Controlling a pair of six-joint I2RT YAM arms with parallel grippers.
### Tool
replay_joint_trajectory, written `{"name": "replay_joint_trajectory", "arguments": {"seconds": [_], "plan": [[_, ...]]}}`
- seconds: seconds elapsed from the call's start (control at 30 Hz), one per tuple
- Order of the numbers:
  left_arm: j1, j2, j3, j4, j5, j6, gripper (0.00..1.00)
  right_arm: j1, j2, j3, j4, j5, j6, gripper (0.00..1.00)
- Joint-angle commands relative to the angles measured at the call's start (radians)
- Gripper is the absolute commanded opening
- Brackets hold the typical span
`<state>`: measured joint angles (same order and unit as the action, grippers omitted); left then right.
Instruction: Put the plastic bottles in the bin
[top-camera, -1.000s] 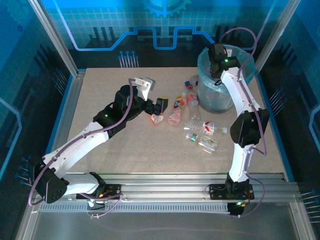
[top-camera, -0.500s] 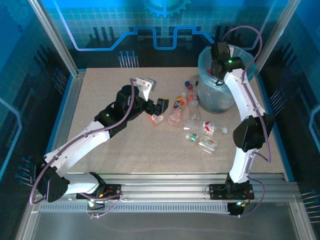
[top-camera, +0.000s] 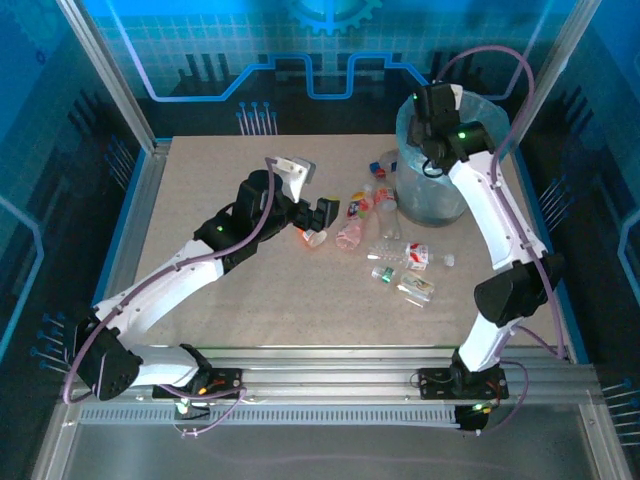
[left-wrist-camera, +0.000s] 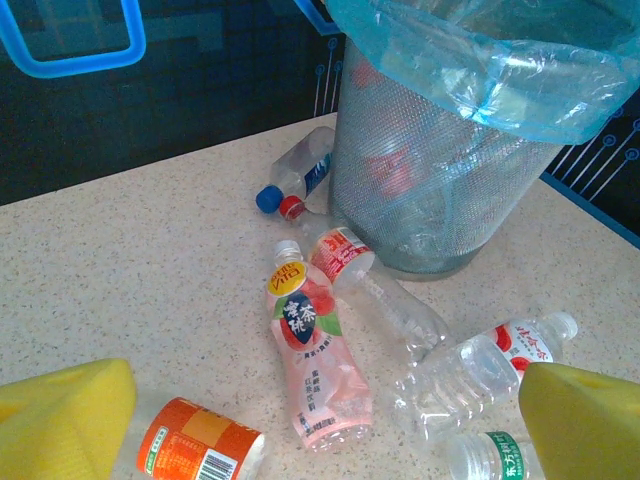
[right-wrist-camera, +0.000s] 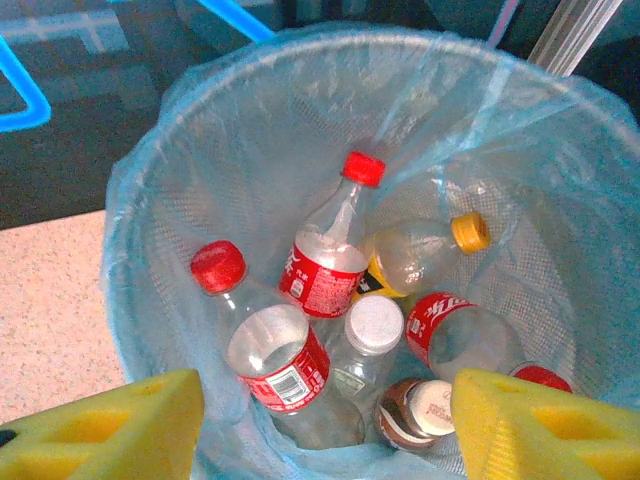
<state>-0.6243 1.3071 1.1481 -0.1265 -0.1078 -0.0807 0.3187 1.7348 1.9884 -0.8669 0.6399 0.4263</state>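
— Where were the plastic bottles (top-camera: 418, 257)?
— Several lay loose on the tabletop (top-camera: 220, 180) beside the bin (top-camera: 430, 200). Others lay inside it, among them a red-capped bottle (right-wrist-camera: 325, 260).
— And the claws?
— The right claw (right-wrist-camera: 325, 425) hung over the bin's mouth, spread apart, with nothing in it. The left claw (top-camera: 317, 218) hovered high and spread wide above an orange-labelled bottle (left-wrist-camera: 200, 452) and a pink bottle (left-wrist-camera: 315, 365), gripping neither.
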Motion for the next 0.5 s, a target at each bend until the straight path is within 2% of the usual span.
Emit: {"name": "replay_joint_trajectory", "arguments": {"seconds": [0.0, 0.3, 0.47], "plan": [[0.006, 0.017, -0.005, -0.008, -0.001, -0.02, 0.99, 0.052, -0.062, 0.008, 0.048, 0.059, -0.007, 0.67], [0.019, 0.06, 0.015, -0.043, -0.018, -0.042, 0.99, 0.27, -0.051, 0.09, 0.062, 0.126, -0.136, 0.66], [0.074, 0.119, 0.057, -0.106, -0.011, -0.128, 0.99, 0.356, 0.054, 0.12, 0.036, 0.035, -0.158, 0.65]]}}
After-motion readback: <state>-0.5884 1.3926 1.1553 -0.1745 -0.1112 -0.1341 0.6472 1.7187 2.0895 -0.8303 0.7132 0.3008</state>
